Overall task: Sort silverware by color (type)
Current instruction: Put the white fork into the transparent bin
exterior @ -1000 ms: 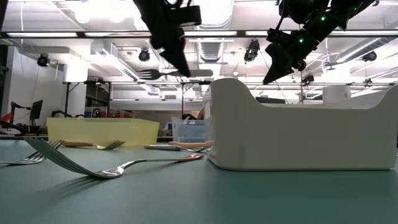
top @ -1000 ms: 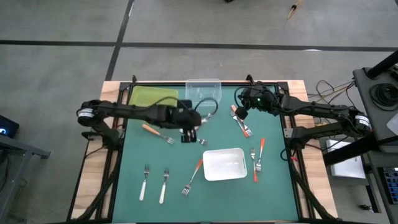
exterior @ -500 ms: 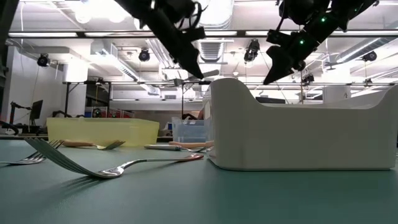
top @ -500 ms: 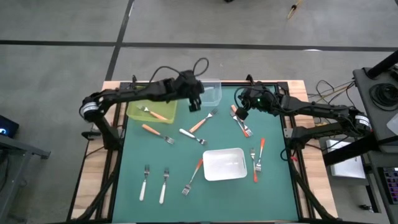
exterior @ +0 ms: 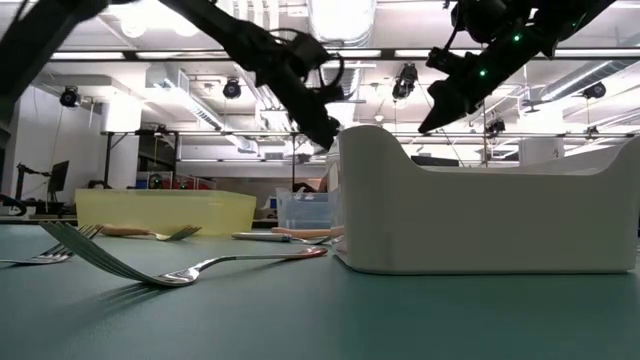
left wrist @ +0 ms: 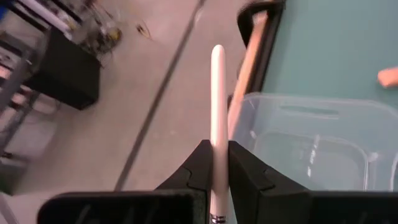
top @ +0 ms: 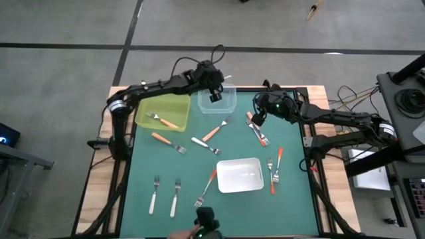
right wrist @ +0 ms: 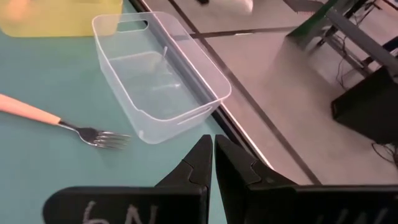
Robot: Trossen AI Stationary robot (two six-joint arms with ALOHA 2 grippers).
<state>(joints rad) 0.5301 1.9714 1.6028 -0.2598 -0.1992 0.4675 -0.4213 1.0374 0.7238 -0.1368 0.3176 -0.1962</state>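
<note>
Green matting (top: 166,166) carries most of your forks; the clear bin (top: 222,101) sits at its far edge. Your left gripper (top: 214,95) hangs above that bin, clamped on a white-handled fork (left wrist: 217,112). Your right gripper (top: 259,116) hovers nearby, fingers together, empty.

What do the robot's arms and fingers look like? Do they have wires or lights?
Both arms are dark, thin and jointed. The left arm has a black cable looping above its wrist. The right arm shows a small green light near its wrist. Each ends in two black, pointed fingers, and the right gripper has white handwriting on its body.
</note>
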